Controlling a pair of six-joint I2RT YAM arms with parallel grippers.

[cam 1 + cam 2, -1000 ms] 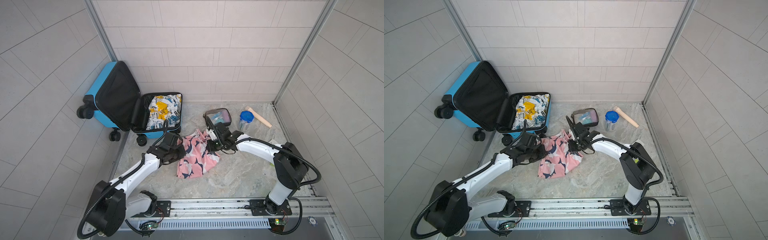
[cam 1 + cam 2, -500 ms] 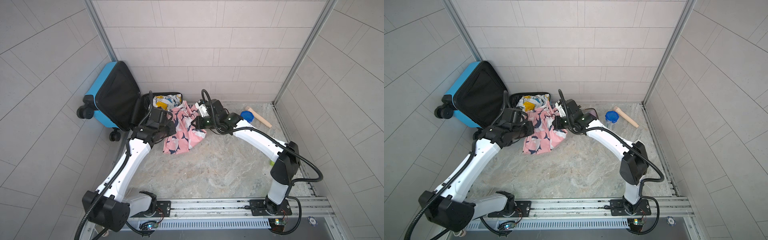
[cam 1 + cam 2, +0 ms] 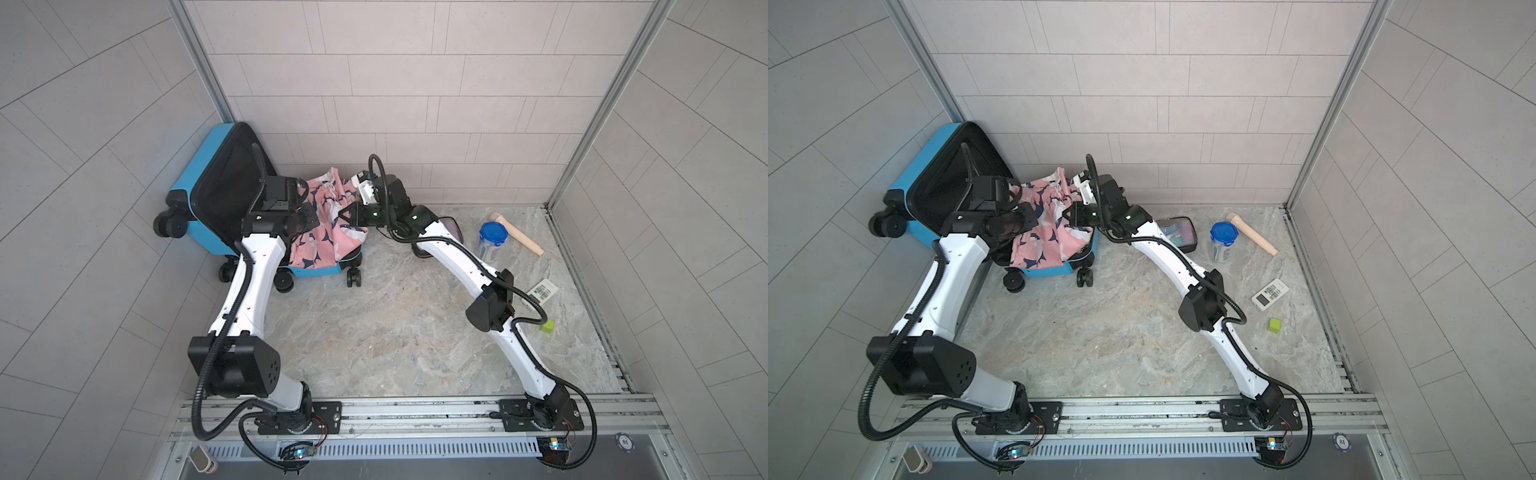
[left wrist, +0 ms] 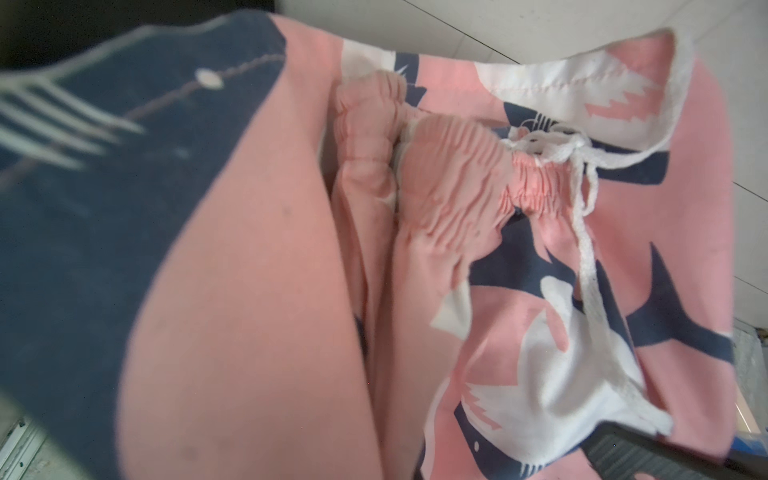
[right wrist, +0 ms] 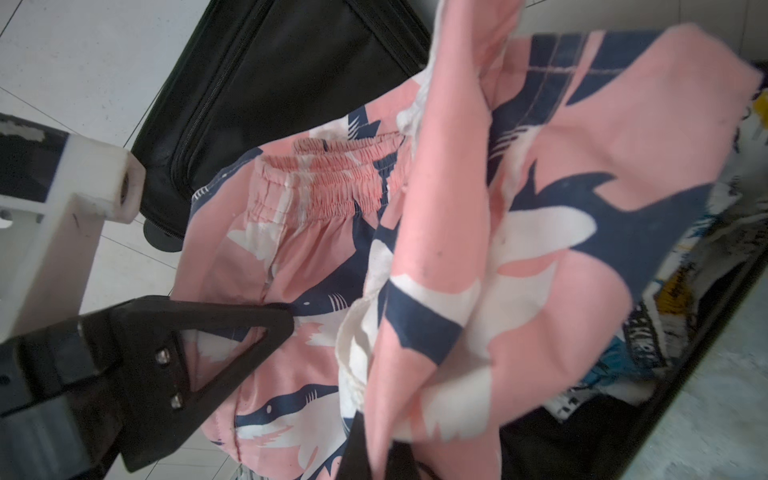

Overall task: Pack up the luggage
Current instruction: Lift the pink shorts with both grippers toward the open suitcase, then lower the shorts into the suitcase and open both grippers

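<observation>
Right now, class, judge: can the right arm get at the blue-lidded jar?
Probably not yet: the right claw is shut on the pink shorts over the luggage. The jar stands unobstructed beside that arm, so once freed, likely yes.

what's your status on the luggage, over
Left hand and right hand both shut on pink shorts. Shorts over open luggage, hem draping past its front rim. Nothing else blocking.

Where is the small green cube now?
In both top views the green cube lies at the right of the marble surface, near the white remote.
</observation>
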